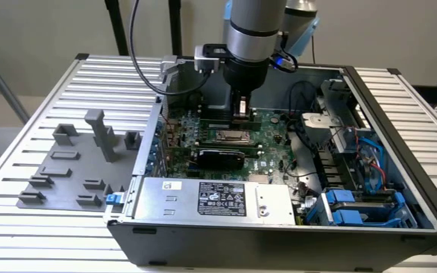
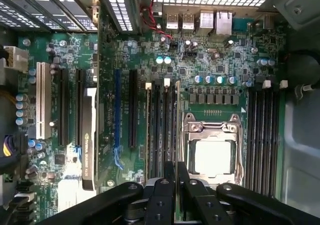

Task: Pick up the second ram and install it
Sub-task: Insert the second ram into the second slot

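Note:
My gripper [image 1: 240,115] hangs inside the open computer case [image 1: 370,91], low over the motherboard [image 1: 268,142] just behind the CPU socket [image 1: 234,135]. It is shut on the second ram [image 2: 177,125], a thin dark stick seen edge-on between the two black fingers [image 2: 165,195]. In the wrist view the gripper [image 2: 176,172] holds the stick in line with the long black memory slots [image 2: 159,130] beside the CPU socket [image 2: 212,155]. I cannot tell whether the stick touches a slot.
More memory slots [image 2: 262,135] run along the socket's other side. A graphics card [image 2: 89,135] sits in an expansion slot. The power supply [image 1: 211,199] fills the case front; blue drive bays [image 1: 355,207] and cables lie at the exterior view's right. Grey holder blocks [image 1: 74,165] stand outside on the slatted table.

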